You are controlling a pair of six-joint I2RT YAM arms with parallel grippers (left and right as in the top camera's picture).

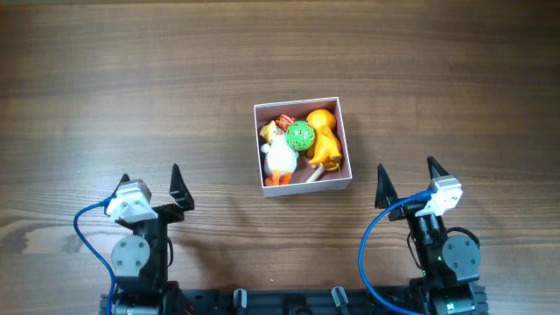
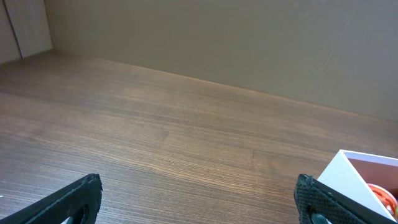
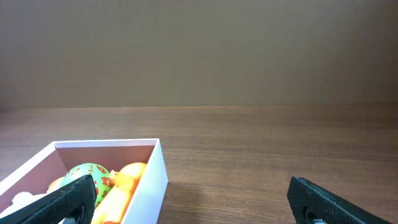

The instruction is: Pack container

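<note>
Wood table (image 1: 105, 87); container (image 1: 306, 185) mid-table, filled; 2 arms at the near edge.
Left gripper (image 1: 150, 175) and right gripper (image 1: 406, 166): jaws spread, nothing held, well apart from the box. Inside: white toy bird (image 1: 280, 156), orange toy (image 1: 325, 131), green ball (image 1: 299, 136). No loose item seen, so packing looks finished; best move is checking that nothing rides above the rim. Red-orange piece behind the bird unidentifiable; both wrist views crop the box.

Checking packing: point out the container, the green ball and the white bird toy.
container (image 1: 306, 186), overhead view, near white wall
green ball (image 1: 299, 136), overhead view, its top
white bird toy (image 1: 280, 157), overhead view, its body
</note>
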